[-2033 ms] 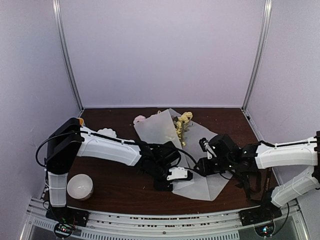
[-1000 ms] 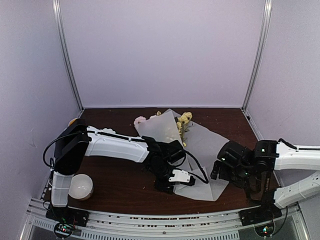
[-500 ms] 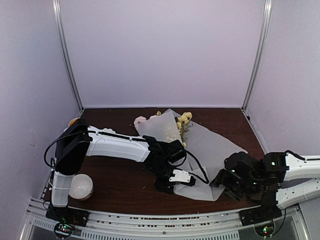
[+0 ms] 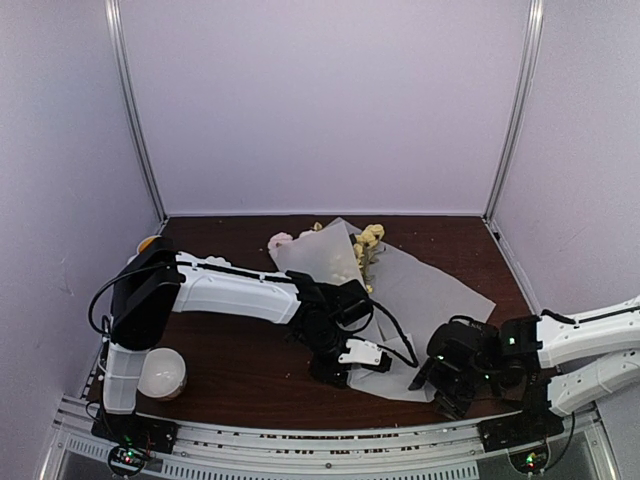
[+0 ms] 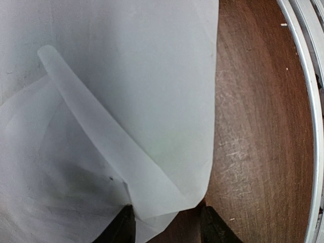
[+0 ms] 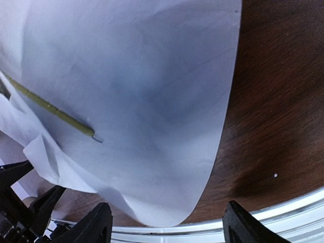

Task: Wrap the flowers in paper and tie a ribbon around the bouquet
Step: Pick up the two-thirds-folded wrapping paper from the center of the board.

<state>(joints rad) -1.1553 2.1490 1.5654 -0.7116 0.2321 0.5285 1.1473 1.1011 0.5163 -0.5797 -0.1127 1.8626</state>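
The paper (image 4: 410, 300) lies spread on the table, its left part folded over the flowers (image 4: 366, 241), whose yellow blooms stick out at the far end. My left gripper (image 4: 347, 363) sits on the fold's near end. In the left wrist view its fingers (image 5: 121, 229) stand either side of the folded corner of the paper (image 5: 147, 126), part open. My right gripper (image 4: 429, 377) is low at the sheet's near right corner, open. In the right wrist view the paper (image 6: 152, 101) curves down between the wide fingers (image 6: 96, 227), touching neither. A green stem (image 6: 50, 108) lies on top of it. The ribbon is out of view.
A white bowl (image 4: 160, 372) stands near the left arm's base. A loose pink bloom (image 4: 279, 240) lies left of the sheet, and an orange thing (image 4: 148, 242) sits at the far left. The metal rail (image 4: 300, 432) runs along the near edge, close under the right gripper (image 6: 169, 228).
My right arm has pulled back from the middle of the sheet, dropped low and swung in to the paper's near right corner. The left arm has held still on the fold.
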